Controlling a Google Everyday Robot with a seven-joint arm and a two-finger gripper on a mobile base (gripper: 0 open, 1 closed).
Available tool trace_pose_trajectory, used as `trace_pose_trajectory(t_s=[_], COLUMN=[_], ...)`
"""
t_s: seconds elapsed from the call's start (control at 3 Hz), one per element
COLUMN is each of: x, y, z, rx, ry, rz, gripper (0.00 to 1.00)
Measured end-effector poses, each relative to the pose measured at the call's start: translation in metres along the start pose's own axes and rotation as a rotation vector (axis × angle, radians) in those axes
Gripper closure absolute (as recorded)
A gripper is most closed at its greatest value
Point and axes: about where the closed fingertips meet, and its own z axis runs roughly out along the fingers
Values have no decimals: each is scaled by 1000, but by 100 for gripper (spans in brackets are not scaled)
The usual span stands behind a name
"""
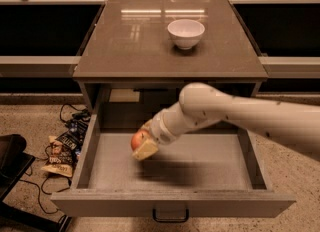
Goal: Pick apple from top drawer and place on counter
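The apple (137, 140) is being held in front of the desk (150, 46), over the left half of the open drawer (200, 168), with the end effector (144, 145) clenching around it. Small, firm and smooth-skinned, it is probably handling as a light, slippery load best pinched across its widest middle. The arm (240, 116) is covering the drawer's back right, and the end effector is hiding the apple's right side and stem.

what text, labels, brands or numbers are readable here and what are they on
None can be read.
Packets on the floor left of the top drawer: print too blurred to read.
Counter, white bowl, drawer front: no writing shows.
Pincer, over the drawer's left part, shut on the apple: no label shows.
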Motion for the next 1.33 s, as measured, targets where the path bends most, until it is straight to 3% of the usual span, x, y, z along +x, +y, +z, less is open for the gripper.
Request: trace_pose_trajectory(t_s=[0.33, 0.67, 1.0, 1.33], x=[-53, -107, -127, -169], y=[-38, -80, -91, -106], z=[-49, -77, -88, -132], rx=[16, -31, -57, -31], ry=[57, 124, 145, 115], rz=[-27, -11, -8, -34], gripper=[100, 100, 100, 100])
